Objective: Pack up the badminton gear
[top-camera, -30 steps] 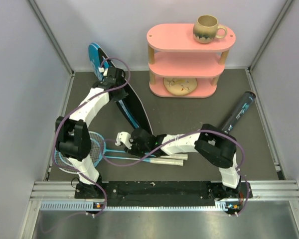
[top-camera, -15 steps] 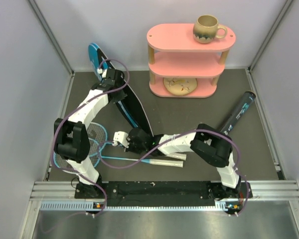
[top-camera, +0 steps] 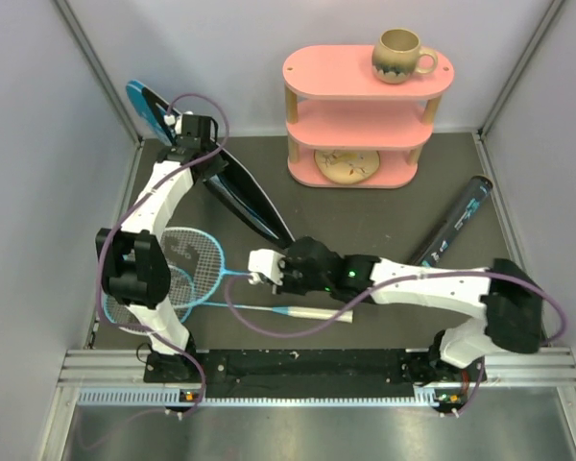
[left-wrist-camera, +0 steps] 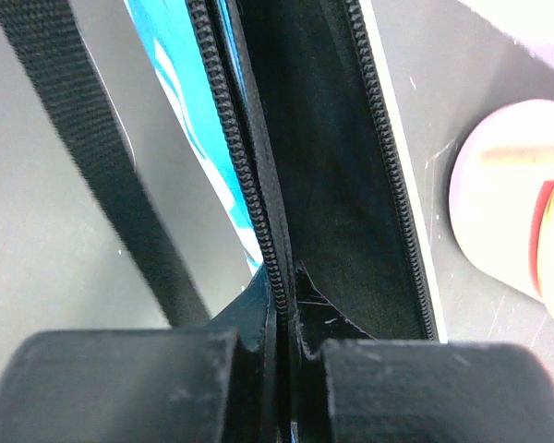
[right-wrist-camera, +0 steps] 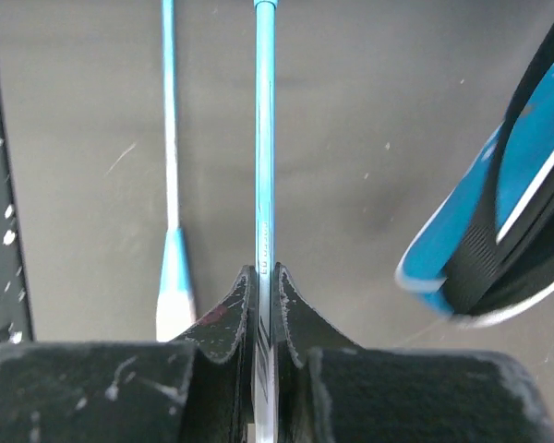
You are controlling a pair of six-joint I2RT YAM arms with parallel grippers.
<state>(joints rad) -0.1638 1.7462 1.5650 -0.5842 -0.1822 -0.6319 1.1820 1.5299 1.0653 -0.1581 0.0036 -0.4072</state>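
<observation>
My left gripper [top-camera: 185, 133] [left-wrist-camera: 282, 297] is shut on the zipper edge of the blue racket cover [top-camera: 240, 192] [left-wrist-camera: 342, 166], holding its wide end up at the back left; the narrow end reaches toward the table's middle. One light-blue racket [top-camera: 194, 255] is gripped by its thin shaft [right-wrist-camera: 264, 138] in my shut right gripper [top-camera: 259, 265] [right-wrist-camera: 265, 277]. The second racket [top-camera: 139, 300] lies nearer the front, its white handle [top-camera: 317, 314] [right-wrist-camera: 174, 316] pointing right. A long black tube [top-camera: 456, 223] lies at the right.
A pink three-tier shelf [top-camera: 365, 115] [left-wrist-camera: 499, 203] stands at the back with a beige mug [top-camera: 403, 53] on top and a plate [top-camera: 346, 164] on its lowest tier. The cover's black strap [left-wrist-camera: 102, 157] hangs at the left. Grey walls enclose the table.
My right gripper has shut on one racket's shaft and drawn it right, away from the other racket; the right arm has stretched out. My left gripper has carried the cover's wide end up and left.
</observation>
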